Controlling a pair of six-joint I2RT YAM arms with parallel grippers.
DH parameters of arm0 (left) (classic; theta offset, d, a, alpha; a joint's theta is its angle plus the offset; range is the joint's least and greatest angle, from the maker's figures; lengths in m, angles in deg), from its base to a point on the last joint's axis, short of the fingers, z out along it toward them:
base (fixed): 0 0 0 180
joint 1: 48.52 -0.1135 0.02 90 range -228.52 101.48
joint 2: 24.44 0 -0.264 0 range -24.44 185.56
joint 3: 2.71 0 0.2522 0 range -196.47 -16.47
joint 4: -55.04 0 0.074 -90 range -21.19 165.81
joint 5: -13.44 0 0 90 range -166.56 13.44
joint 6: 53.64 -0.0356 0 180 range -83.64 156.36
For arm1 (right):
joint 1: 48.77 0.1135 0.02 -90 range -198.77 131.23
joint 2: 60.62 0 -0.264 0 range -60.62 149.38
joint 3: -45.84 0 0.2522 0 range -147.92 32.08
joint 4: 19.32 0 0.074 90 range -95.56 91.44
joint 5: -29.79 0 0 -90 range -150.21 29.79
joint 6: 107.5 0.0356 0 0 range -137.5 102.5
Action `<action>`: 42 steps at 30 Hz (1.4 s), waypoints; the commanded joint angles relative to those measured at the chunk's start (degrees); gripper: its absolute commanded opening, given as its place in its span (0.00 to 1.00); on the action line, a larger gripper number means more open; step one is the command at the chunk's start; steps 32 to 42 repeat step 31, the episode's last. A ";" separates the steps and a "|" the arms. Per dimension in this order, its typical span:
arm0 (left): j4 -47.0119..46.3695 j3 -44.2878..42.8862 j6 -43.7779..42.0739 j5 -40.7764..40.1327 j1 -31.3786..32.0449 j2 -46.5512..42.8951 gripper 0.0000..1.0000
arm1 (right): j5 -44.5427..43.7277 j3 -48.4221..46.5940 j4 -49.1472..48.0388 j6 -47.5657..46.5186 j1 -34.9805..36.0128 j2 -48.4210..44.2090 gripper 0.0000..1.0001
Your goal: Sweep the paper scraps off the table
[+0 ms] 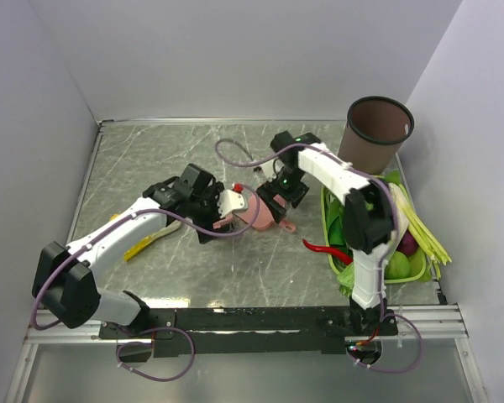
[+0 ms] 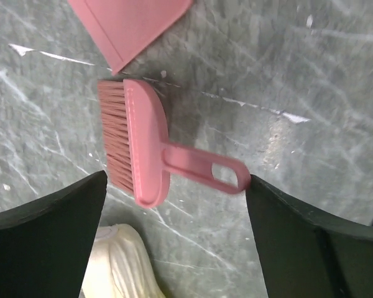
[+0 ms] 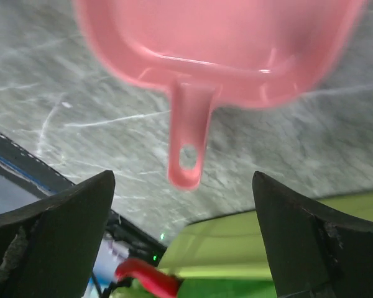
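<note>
Left end effector (image 2: 176, 181) and right end effector (image 3: 183, 179) sit released; off-centre closure may skid pink plastic hand brush (image 2: 143, 149) toward 12 o'clock.

Bright, even light from overhead, with only faint shadows. A pale glare patch sits on the table (image 2: 280, 133) just ahead of the left gripper (image 2: 176, 185). Ahead of the right gripper (image 3: 181, 180), the pink dustpan (image 3: 217, 49) is blurred and out of focus.
</note>
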 commanded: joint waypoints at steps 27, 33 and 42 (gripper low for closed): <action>-21.75 -17.86 44.62 -20.58 -38.64 -10.72 0.96 | -25.19 -25.67 -28.97 16.57 -13.58 -24.51 1.00; -21.93 -22.08 45.25 -17.34 -39.88 -8.78 0.96 | -24.57 -26.29 -31.08 14.99 -14.02 -25.12 1.00; -21.93 -22.08 45.25 -17.34 -39.88 -8.78 0.96 | -24.57 -26.29 -31.08 14.99 -14.02 -25.12 1.00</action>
